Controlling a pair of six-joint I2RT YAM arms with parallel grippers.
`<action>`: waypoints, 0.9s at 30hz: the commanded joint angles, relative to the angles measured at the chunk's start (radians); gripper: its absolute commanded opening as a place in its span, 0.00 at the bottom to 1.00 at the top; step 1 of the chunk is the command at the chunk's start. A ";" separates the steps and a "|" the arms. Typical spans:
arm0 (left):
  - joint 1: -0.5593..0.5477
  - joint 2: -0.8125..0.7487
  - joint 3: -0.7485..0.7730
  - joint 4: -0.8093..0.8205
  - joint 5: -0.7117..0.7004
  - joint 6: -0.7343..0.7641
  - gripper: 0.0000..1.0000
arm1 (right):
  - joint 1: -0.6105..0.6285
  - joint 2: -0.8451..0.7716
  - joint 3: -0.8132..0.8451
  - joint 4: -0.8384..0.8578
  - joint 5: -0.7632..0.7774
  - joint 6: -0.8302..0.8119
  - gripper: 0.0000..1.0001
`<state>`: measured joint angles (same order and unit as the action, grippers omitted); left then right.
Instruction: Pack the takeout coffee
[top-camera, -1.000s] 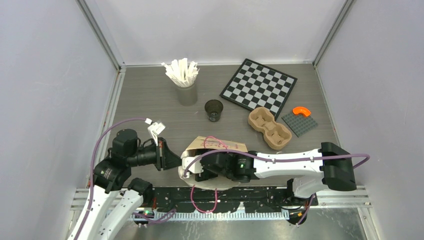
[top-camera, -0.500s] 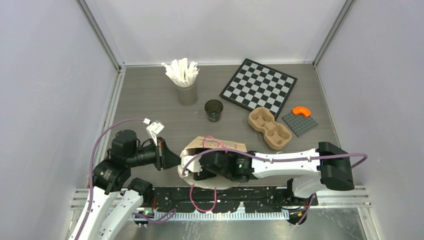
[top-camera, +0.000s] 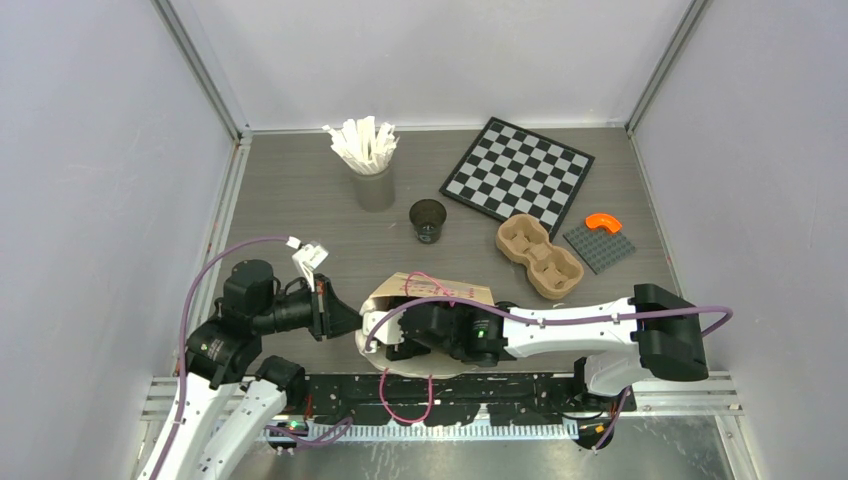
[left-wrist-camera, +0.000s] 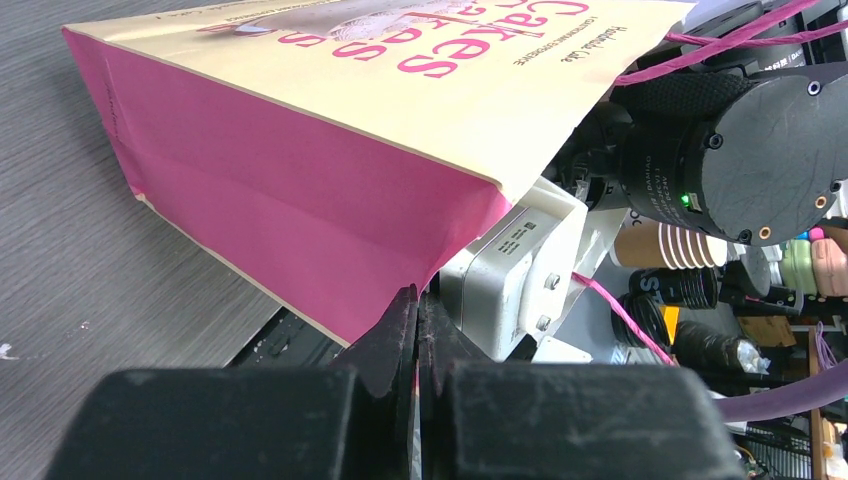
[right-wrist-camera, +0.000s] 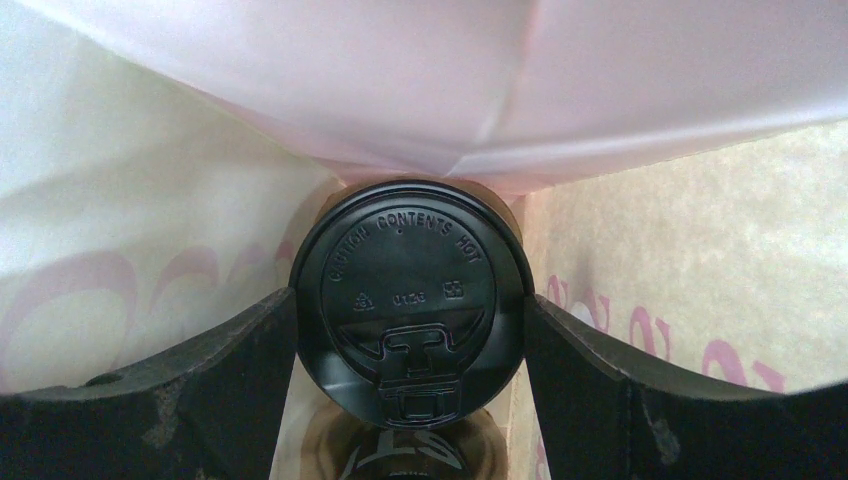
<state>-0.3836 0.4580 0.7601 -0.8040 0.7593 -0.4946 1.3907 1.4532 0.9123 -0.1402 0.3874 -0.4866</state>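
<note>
So the right hand (right-wrist-camera: 410, 303) is inside the paper bag (left-wrist-camera: 300, 170), clamped on a lidded coffee cup (right-wrist-camera: 408, 262); the left hand (left-wrist-camera: 418, 312) is pinched tight on the bag's edge.

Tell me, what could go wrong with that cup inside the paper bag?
The left gripper pinches only the edge of the paper bag; if it slips, the bag could collapse onto the right arm. The right gripper holds the lidded cup around its lid, deep inside; a snag on withdrawal might drag the cup out. The bag stands upright, but a released cup could tip over.
</note>
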 joint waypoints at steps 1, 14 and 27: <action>-0.012 -0.009 0.008 0.049 0.133 -0.031 0.00 | -0.034 0.035 -0.042 -0.051 0.043 0.052 0.74; -0.012 -0.002 0.009 0.057 0.111 -0.038 0.00 | -0.041 -0.008 -0.033 -0.044 0.085 0.027 0.79; -0.012 0.002 0.018 0.054 0.089 -0.044 0.00 | -0.041 -0.040 0.028 -0.068 0.074 -0.001 0.89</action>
<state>-0.3840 0.4587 0.7578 -0.7918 0.7639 -0.5053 1.3720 1.4311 0.9020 -0.1616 0.4164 -0.4938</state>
